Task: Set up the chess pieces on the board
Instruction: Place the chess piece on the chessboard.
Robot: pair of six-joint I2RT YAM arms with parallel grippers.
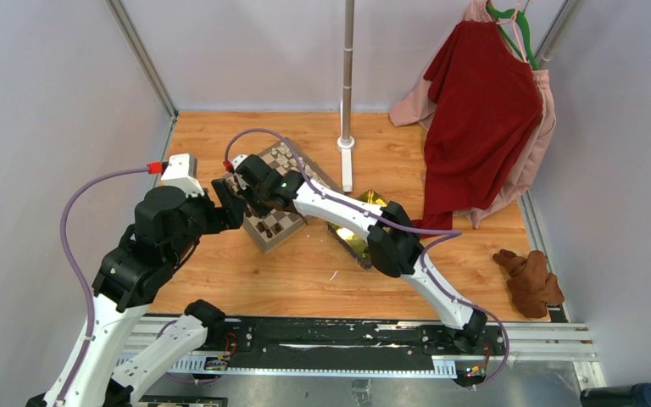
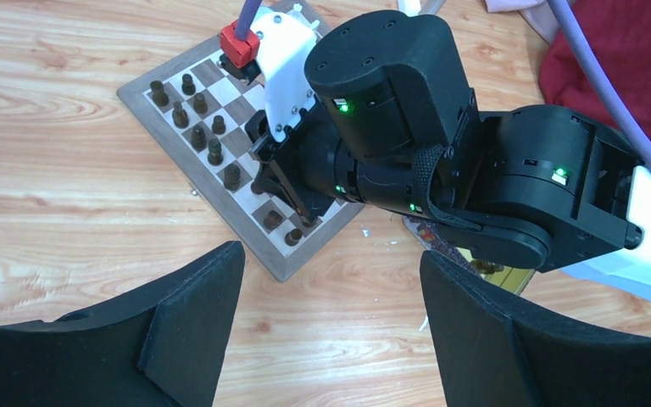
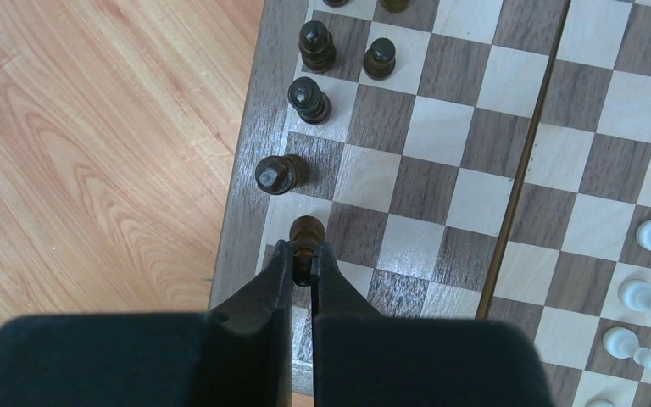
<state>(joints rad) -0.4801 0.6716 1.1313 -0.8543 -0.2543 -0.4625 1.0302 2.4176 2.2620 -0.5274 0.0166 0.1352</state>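
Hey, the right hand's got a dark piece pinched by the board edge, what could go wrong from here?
1. The right hand is shut on a dark piece with only its fingertips, so the piece may topple on release.
2. The neighbouring dark piece stands just ahead, and opening fingers could knock it.
3. The left hand hovers open close to the right arm, so the arms might bump over the board.

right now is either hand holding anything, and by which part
The right hand pinches a dark brown turned chess piece just below its head; the left hand holds nothing.
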